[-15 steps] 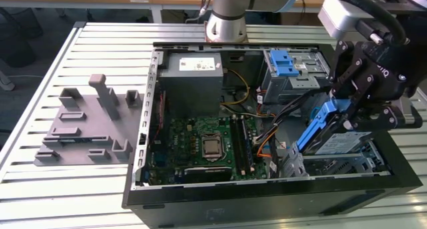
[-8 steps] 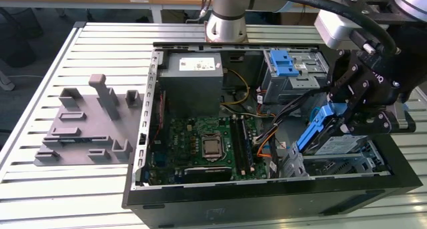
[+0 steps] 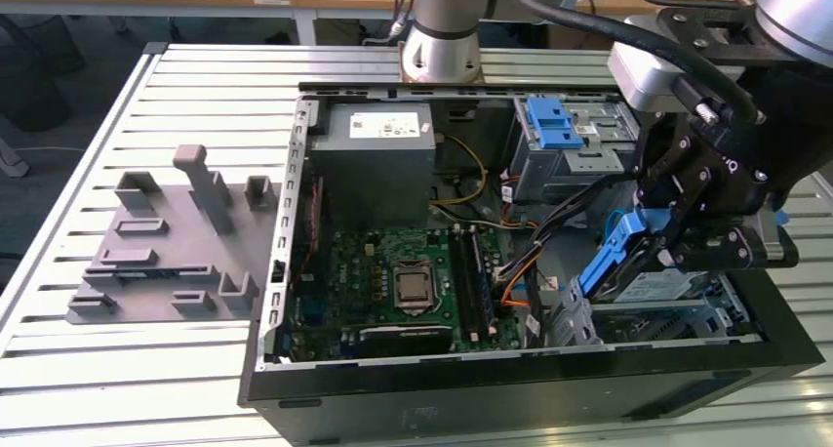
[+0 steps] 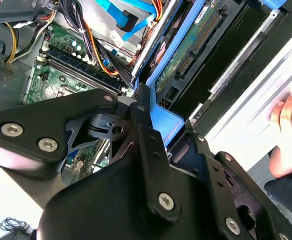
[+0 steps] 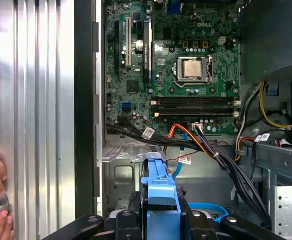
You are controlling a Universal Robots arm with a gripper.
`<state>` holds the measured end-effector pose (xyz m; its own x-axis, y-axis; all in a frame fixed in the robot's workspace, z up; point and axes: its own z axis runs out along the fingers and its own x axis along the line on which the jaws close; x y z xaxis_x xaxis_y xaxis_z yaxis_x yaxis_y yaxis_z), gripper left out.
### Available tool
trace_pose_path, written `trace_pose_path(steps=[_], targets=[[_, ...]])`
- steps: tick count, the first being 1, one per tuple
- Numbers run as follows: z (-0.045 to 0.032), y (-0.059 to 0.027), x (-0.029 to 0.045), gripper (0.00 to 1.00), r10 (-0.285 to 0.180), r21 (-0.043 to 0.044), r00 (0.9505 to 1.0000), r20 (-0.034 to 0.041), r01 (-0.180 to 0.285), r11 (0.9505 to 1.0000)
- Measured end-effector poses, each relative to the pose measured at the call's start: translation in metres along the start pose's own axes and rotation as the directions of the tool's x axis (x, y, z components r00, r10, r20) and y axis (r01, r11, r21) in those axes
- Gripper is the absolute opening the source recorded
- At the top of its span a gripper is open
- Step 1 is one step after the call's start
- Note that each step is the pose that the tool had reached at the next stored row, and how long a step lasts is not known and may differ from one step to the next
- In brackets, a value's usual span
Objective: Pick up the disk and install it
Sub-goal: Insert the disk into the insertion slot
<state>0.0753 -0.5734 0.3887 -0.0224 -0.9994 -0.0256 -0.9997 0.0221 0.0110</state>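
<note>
The big computer case (image 3: pixel 521 393) lay open. Over its drive bay (image 3: pixel 690 315), at the exterior view's right, the gripper (image 3: pixel 684 252) was clamped tight on the disk (image 3: pixel 614 259), which hung tilted. The disk might have bumped the bay's edge and jammed. It might also have snagged the wires (image 5: pixel 225 162) just beside it.

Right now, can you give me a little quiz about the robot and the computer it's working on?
1. True or false: the gripper is shut on the disk.
2. Pick one. The computer case is: A closed up, B open with its green board showing, C lying upside down.
3. Fill in: the rail frame round the disk is ___.
Key: 1 true; 2 B; 3 blue.
</note>
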Motion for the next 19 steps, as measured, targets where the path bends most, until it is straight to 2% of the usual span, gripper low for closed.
trace_pose_path(steps=[12,13,19], targets=[[0.0079,-0.0001,0.0002,0.38,0.0,0.0,1.0,-0.0006,0.0,1.0],[0.0087,-0.0001,0.0002,0.44,0.0,0.0,1.0,-0.0004,0.0,1.0],[0.0127,-0.0002,0.0003,0.42,0.0,0.0,1.0,-0.0005,0.0,1.0]])
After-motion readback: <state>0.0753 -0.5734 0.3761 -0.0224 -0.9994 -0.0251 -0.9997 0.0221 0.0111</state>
